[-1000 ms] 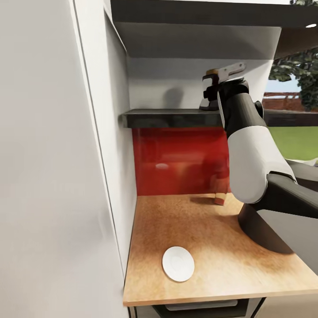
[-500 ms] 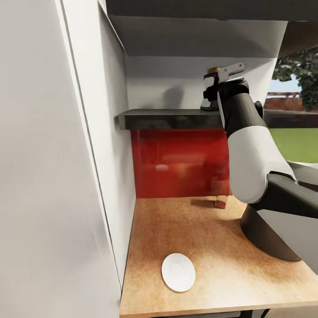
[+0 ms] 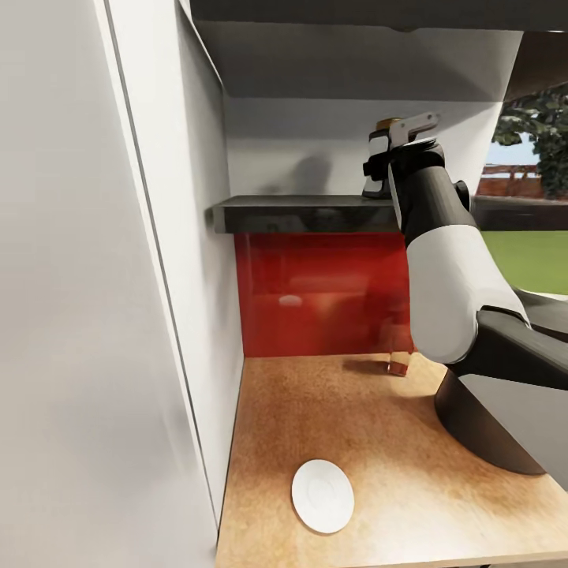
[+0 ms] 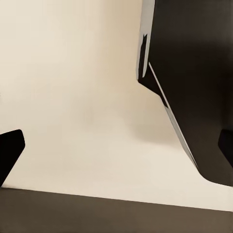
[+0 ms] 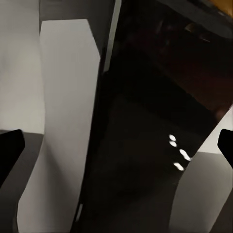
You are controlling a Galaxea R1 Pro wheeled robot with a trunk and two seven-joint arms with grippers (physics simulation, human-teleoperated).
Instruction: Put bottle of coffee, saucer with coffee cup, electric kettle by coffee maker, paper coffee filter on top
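The bottle of coffee [image 3: 384, 125] stands on the black kitchen shelf [image 3: 300, 211], mostly hidden behind my right gripper [image 3: 392, 146]. Up close in the right wrist view, the bottle [image 5: 145, 145] is a dark mass between two dark fingertips [image 5: 63, 126] that stand far apart, so the gripper does not look shut on it. The white saucer [image 3: 323, 495] lies flat near the front edge of the beige countertop [image 3: 379, 442]. My left gripper [image 4: 116, 150] stands open, its dark fingertips far apart, facing a pale surface and a dark panel.
A tall white cabinet side [image 3: 181, 276] walls off the left of the counter. A glossy red backsplash [image 3: 315, 292] runs under the shelf, with a small brown object [image 3: 398, 364] at its foot. A dark rounded body [image 3: 481, 426] sits on the counter's right, under my right arm.
The head camera has shifted, so the whole picture moved a little. The right gripper stays at the bottle on the shelf, and the saucer has not moved on the counter.
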